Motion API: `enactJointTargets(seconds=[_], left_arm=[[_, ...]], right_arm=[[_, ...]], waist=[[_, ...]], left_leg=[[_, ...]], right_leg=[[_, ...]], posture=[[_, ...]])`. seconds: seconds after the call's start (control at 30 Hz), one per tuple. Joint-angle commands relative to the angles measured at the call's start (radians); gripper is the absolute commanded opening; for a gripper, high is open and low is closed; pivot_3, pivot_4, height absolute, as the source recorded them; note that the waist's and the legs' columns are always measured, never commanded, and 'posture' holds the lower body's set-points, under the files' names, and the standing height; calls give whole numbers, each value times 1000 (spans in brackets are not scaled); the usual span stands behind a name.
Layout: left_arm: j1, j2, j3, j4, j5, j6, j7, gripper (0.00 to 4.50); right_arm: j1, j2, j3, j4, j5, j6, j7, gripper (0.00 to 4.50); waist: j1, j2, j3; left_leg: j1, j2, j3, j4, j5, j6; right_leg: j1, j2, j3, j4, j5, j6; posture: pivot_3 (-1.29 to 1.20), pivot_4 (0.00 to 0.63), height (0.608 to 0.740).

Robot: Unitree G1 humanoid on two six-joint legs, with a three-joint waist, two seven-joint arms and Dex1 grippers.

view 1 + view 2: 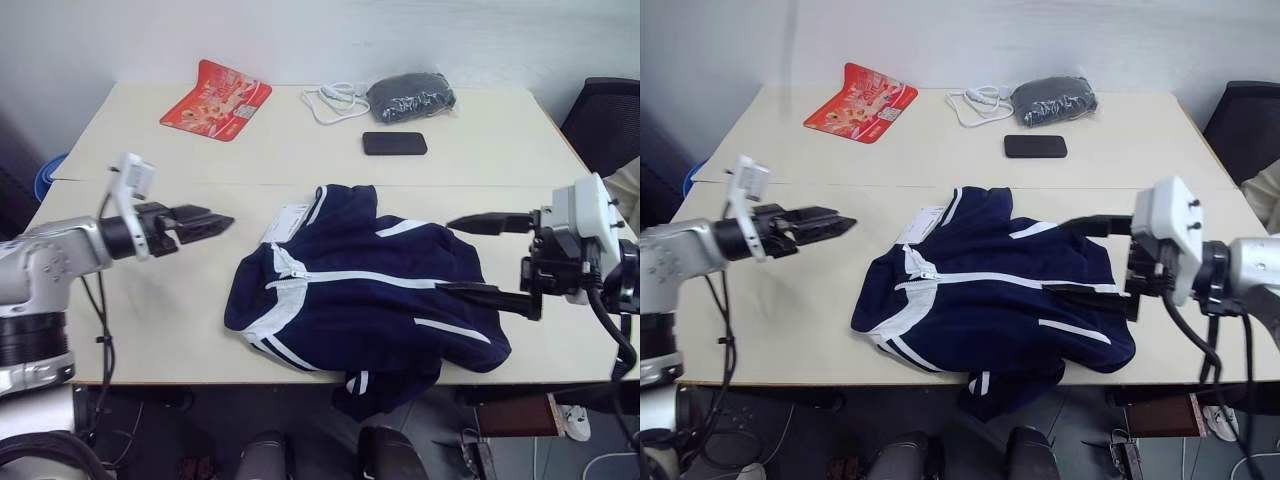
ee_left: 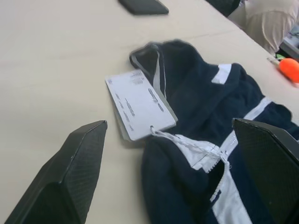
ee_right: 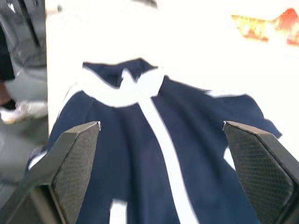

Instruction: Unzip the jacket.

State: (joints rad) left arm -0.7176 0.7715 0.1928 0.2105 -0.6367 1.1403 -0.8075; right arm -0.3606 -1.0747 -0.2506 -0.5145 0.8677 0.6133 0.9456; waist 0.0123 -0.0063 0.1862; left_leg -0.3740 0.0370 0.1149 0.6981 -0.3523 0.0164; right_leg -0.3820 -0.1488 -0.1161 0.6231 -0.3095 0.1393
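Here, the jacket (image 1: 370, 290) lies crumpled at the near edge of the desk (image 1: 150, 300), both grippers off it with jaws spread wide.

One sleeve spills over the desk's front edge, while bare desk runs wide on the robot's left. The left gripper (image 1: 205, 222) hovers over that open strip, well apart from the fabric; the right gripper (image 1: 480, 255) hangs above the jacket's right side, perhaps just clear of the cloth. The jacket's long axis seems to run across the desk, collar toward the left gripper beside a white tag (image 2: 138, 102). Farther back lie a black phone (image 1: 394, 143), a grey bundle (image 1: 410, 97), a white cable (image 1: 335, 100) and a red packet (image 1: 217, 100).
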Motion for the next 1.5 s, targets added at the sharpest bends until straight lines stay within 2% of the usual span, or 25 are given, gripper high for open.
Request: enactJointTargets(seconds=[0.03,0.17,0.27,0.5,0.97,1.13,1.37,1.5], left_arm=[[-95,-6,-56,165,42,49,-7,4500],[-209,-44,-56,363,89,26,28,4500],[-273,-65,-47,471,109,2,28,4500],[-349,-151,-10,603,109,-3,37,4500],[-507,-315,124,901,134,-84,202,4500],[-514,-317,124,916,150,-80,186,4500],[-477,-209,129,857,156,54,186,4500],[-454,-211,168,864,143,48,209,4500]], right_arm=[[-85,43,55,-36,4,35,-68,4388],[-123,73,73,-43,-6,59,-107,4388],[-103,78,61,-61,-8,69,-122,4388],[-60,73,40,-87,-17,70,-137,4388],[-42,78,36,-96,-50,60,-140,4388],[-25,81,23,-105,-56,58,-148,4388],[31,79,-13,-135,-66,56,-158,4388],[36,80,-1,-132,-85,45,-154,4388]], waist=[[0,-2,1],[1,-3,0],[7,-4,1],[11,-5,0],[9,-7,1],[9,-7,1],[-4,-8,1],[-8,-8,1]], left_leg=[[-2,0,2,0,0,0],[-14,-1,6,4,1,0],[-15,-1,6,3,1,0],[-15,-2,6,4,1,1],[-15,-2,6,4,1,1],[-15,-2,6,4,1,1],[-15,-2,6,3,2,0],[-15,-2,6,3,2,0]], right_leg=[[-2,0,0,1,0,0],[-14,0,0,4,0,0],[-14,0,-1,4,0,0],[-14,-1,-1,4,0,1],[-14,-1,-1,4,1,1],[-14,-1,-1,4,1,1],[-14,-1,-1,4,1,1],[-14,-1,-1,4,1,1]], posture=[[0,150,740],[0,150,740],[0,150,740],[0,150,740],[0,150,740],[0,150,740],[0,150,740],[0,150,740]])
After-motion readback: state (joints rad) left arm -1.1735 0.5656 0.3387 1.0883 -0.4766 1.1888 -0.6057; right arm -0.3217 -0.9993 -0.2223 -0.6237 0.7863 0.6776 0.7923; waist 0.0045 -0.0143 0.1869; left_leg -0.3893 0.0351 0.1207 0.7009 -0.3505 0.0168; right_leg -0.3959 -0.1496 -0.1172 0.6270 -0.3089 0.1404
